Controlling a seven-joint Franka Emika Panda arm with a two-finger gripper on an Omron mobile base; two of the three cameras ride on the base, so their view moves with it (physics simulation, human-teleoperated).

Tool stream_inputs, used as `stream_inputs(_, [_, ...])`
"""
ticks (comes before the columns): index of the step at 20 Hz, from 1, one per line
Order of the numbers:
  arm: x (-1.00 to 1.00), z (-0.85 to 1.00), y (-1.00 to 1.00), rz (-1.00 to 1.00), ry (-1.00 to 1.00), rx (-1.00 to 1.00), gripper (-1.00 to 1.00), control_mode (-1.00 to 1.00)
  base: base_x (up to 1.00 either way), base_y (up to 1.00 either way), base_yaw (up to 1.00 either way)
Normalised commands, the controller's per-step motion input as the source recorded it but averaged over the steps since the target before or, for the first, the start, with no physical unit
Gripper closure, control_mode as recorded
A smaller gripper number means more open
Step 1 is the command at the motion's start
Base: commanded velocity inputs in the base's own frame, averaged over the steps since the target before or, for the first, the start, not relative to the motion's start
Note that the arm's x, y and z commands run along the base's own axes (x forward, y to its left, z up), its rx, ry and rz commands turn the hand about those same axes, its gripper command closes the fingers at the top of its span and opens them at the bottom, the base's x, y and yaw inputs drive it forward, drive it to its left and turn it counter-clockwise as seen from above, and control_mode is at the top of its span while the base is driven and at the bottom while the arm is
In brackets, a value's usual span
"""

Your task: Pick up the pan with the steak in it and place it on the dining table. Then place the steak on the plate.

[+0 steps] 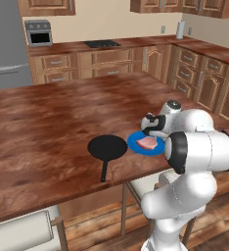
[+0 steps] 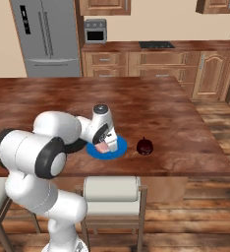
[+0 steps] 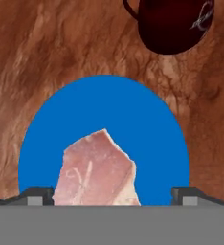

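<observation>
The pinkish steak (image 3: 97,172) lies on the blue plate (image 3: 104,105), which rests on the glossy reddish-brown dining table (image 1: 48,117). My gripper (image 3: 112,195) hovers just over the plate, open, with its fingertips (image 3: 37,195) spread wider than the steak. From the left base view the steak (image 1: 147,142) sits on the plate (image 1: 136,143) under the gripper (image 1: 153,131). The black pan (image 1: 107,147) stands empty on the table just left of the plate, handle pointing toward the near edge. The right base view has the plate (image 2: 118,146), the steak (image 2: 103,147) and the gripper (image 2: 105,140).
A small dark red mug (image 2: 145,146) stands on the table right of the plate, also at the top of the hand view (image 3: 173,26). White-cushioned chairs (image 2: 112,189) are tucked under the near edge. Counters, a stovetop (image 1: 102,43) and a fridge line the far wall.
</observation>
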Motion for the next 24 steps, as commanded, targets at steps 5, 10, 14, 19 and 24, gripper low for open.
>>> stream_inputs(5, [-0.58,0.61,0.21,0.03,0.02,-0.01,-1.0,-1.0,0.0,0.0,0.0])
stream_inputs(10, [-0.56,0.49,0.17,0.09,-0.26,-0.05,-1.0,-1.0,0.0,0.0,0.0])
stream_inputs(14, [-0.14,0.01,-0.01,-0.01,-0.04,0.01,-1.0,-1.0,0.0,0.0,0.0])
stream_inputs(19, [-0.65,0.05,0.53,-0.01,-0.3,-0.32,-1.0,-1.0,0.0,0.0,0.0])
stream_inputs(24, [-0.66,0.21,0.52,0.02,-0.26,-0.31,-1.0,-1.0,0.0,0.0,0.0])
